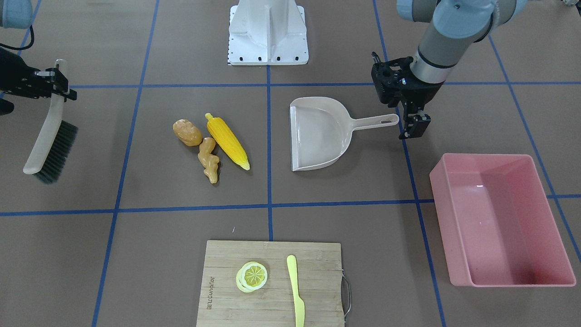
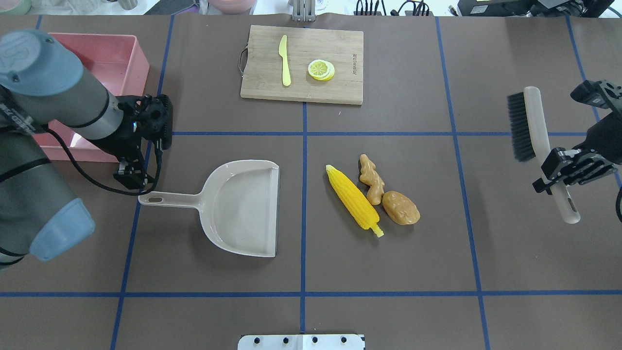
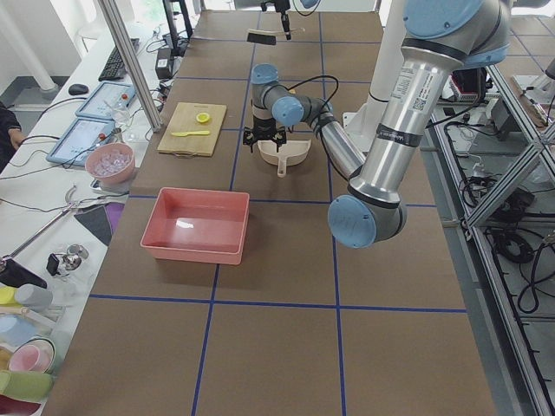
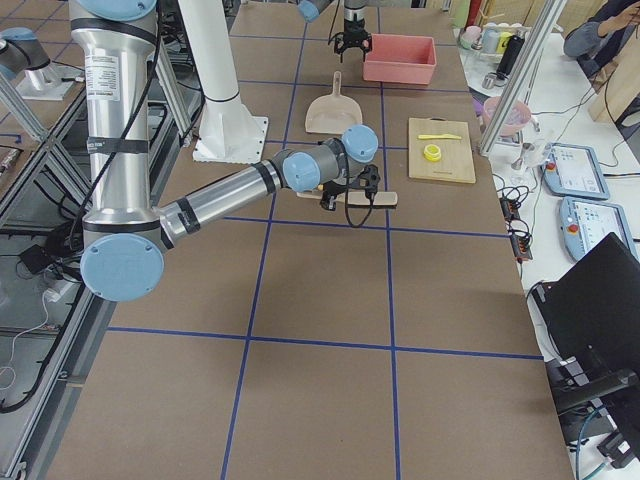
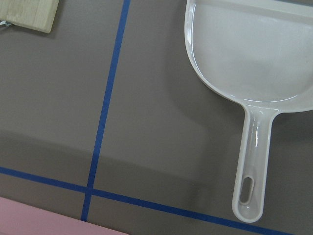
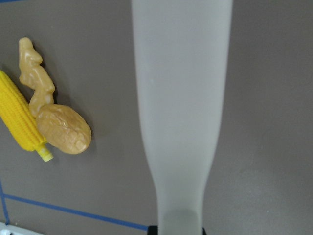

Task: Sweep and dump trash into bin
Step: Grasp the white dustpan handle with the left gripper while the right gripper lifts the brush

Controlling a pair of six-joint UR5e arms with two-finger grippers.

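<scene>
Right tool [image 2: 563, 170] clenched on brush [image 2: 533, 116] handle, bristles seemingly lifted off tabletop [image 2: 388, 262], well apart from trash; likely staged for sweep. Corn [image 2: 353, 201], ginger [image 2: 371, 179], potato [image 2: 401, 208] bunched together between brush and dustpan [image 2: 243, 204]; pan mouth faces them, placed to receive. Left tool [image 2: 129, 177] just beside pan handle end, carrying nothing; spread wide open. Bin [image 2: 141, 61] beyond left arm, nothing inside. Cutting board [image 2: 340, 63], knife [image 2: 284, 61], lemon slices [image 2: 321, 69] outside sweep path.
</scene>
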